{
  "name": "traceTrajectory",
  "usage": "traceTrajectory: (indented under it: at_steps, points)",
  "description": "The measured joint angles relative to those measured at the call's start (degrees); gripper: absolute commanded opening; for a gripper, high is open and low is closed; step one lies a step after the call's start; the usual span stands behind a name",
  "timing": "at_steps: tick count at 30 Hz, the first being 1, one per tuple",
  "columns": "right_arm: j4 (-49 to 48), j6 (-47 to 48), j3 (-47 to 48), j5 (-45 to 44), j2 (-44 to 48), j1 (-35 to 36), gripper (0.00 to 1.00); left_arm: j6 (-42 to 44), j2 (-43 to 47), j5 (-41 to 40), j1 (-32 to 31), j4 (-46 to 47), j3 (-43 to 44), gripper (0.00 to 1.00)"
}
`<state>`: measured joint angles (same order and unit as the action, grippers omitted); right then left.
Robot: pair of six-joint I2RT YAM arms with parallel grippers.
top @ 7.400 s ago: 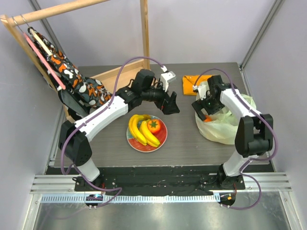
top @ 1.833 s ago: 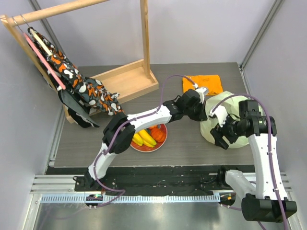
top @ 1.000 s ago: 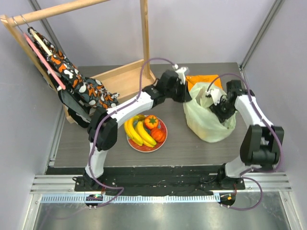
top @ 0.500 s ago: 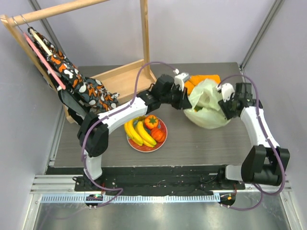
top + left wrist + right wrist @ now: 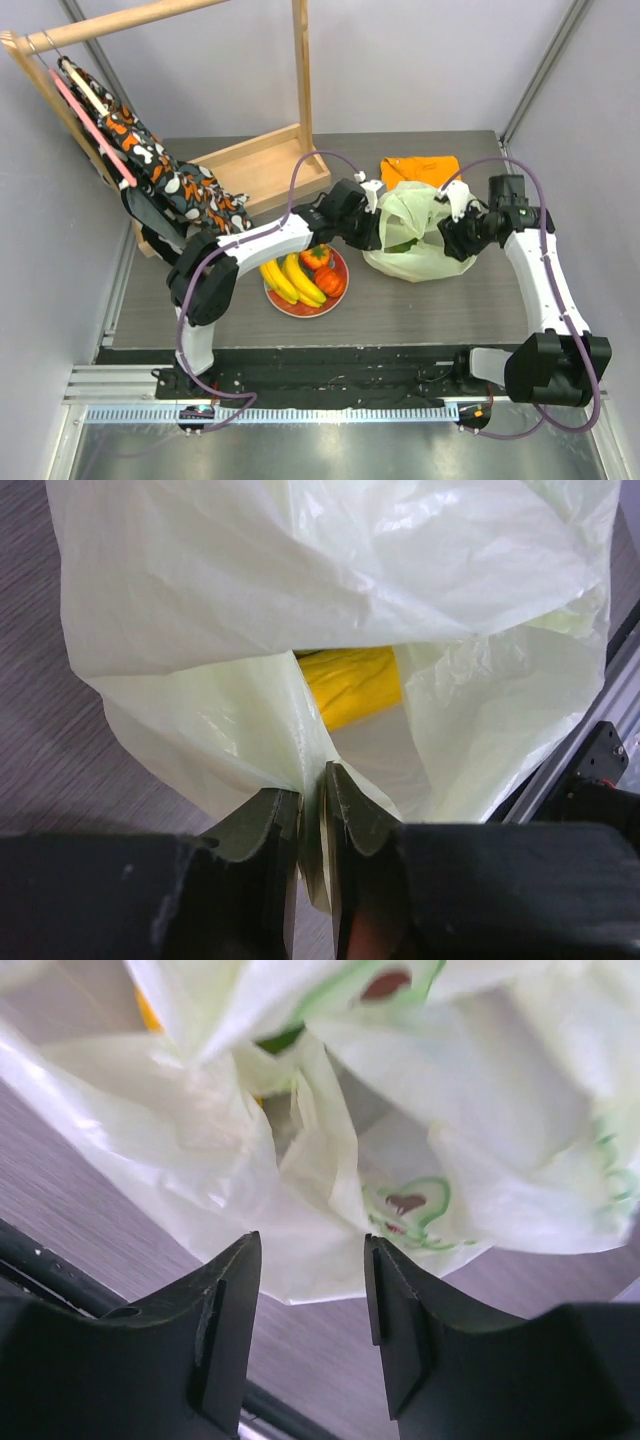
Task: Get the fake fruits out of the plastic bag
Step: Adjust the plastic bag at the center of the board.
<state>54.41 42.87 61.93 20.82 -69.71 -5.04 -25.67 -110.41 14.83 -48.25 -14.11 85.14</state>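
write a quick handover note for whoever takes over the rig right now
Left gripper: shut on the rim of the plastic bag, pinching a fold of it.
Right gripper: open at the bag's other side, gripping nothing.
Done: bananas and two orange-red fruits lie on the plate.
Left: a yellow piece shows inside the bag; it likely needs taking out.

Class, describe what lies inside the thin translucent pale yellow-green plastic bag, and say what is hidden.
Inside the plastic bag, a glossy yellow piece shows through the opening, probably a fake fruit. Crinkled plastic covers its ends and anything else inside, except a green piece that also shows.
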Motion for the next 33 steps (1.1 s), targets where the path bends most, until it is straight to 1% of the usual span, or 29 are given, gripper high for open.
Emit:
traceTrajectory:
  at_steps: [3,4,6,9,11,13,15,17,22,26,30,33]
  points:
    - [0.7,0.6,4.2,3.4,-0.1,0.9,0.46,0.0,0.4,-0.9,0.0,0.2,-0.8,0.19]
    - [0.5,0.5,5.0,4.0,-0.3,1.5,0.43,0.0,0.8,-1.0,0.0,0.3,-1.4,0.19]
    - [-0.6,0.1,5.3,4.6,-1.0,3.8,0.42,-0.1,1.5,-1.3,0.0,0.3,-2.7,0.19]
    - [-3.4,-0.8,3.7,4.4,-3.7,8.8,0.41,-0.8,2.1,-1.4,-0.1,0.3,-3.8,0.19]
    - [-6.4,-1.4,0.7,3.6,-5.7,12.9,0.38,-1.2,2.1,-1.4,-0.2,0.4,-3.9,0.19]
    - [-6.8,-1.2,-2.1,2.6,-7.7,16.1,0.36,-1.4,2.1,-1.6,-0.3,0.6,-3.9,0.19]
    - [-4.8,0.2,-3.8,2.3,-8.8,17.9,0.36,-1.7,2.1,-1.9,-0.3,0.6,-3.9,0.19]
    - [-2.2,1.9,-5.1,2.2,-8.0,18.1,0.38,-2.1,2.1,-2.3,-0.4,0.6,-3.9,0.19]
    - [1.6,6.6,-12.2,0.9,-0.6,18.0,0.41,-2.7,2.1,-2.8,-0.4,1.1,-3.9,0.19]
    - [2.2,8.3,-14.1,-0.4,-2.1,18.0,0.43,-3.1,2.1,-2.8,-0.4,1.2,-4.0,0.19]
    - [4.0,8.2,-13.3,-1.5,-3.6,17.6,0.47,-3.5,2.1,-2.8,-0.5,1.4,-4.0,0.19]
    - [6.1,7.0,-7.8,-1.3,-3.2,16.7,0.53,-3.4,2.1,-2.8,-0.4,1.7,-4.4,0.19]
